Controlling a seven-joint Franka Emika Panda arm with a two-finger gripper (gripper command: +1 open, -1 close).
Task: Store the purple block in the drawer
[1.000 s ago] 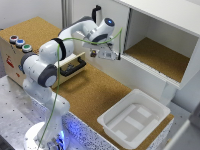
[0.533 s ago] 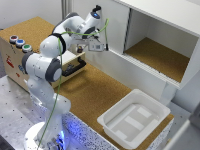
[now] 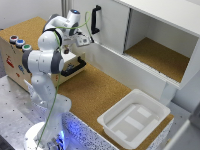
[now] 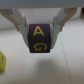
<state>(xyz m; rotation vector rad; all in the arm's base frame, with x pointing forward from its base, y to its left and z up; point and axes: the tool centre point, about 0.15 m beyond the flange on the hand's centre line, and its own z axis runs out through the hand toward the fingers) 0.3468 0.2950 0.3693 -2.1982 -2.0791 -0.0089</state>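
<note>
While I look down my wrist, my gripper (image 4: 41, 31) is clenched on the purple block (image 4: 41, 39), one finger (image 4: 20, 25) pressed to each side, the yellow letters A and G facing the lens. Below it runs a pale surface, and a yellow block (image 4: 2, 61) peeks in at the lower left edge of that frame.

In the exterior view I hang in the upper middle of the frame, my gripper (image 3: 81, 40) raised near the big white cabinet's black handle (image 3: 95, 19). The drawer (image 3: 72, 64) sits lower, left of centre, pulled out with its black bar handle (image 3: 74, 67) showing, though my own arm hides most of its inside. The white tub (image 3: 135, 117) lies at the lower right, well apart.

As I judge it, my grip covers most of the block's sides, though a quick swing could twist it loose. Descending blind past my elbow, I might clip the drawer front or drop the block on the cork (image 3: 100, 92) beside it.
</note>
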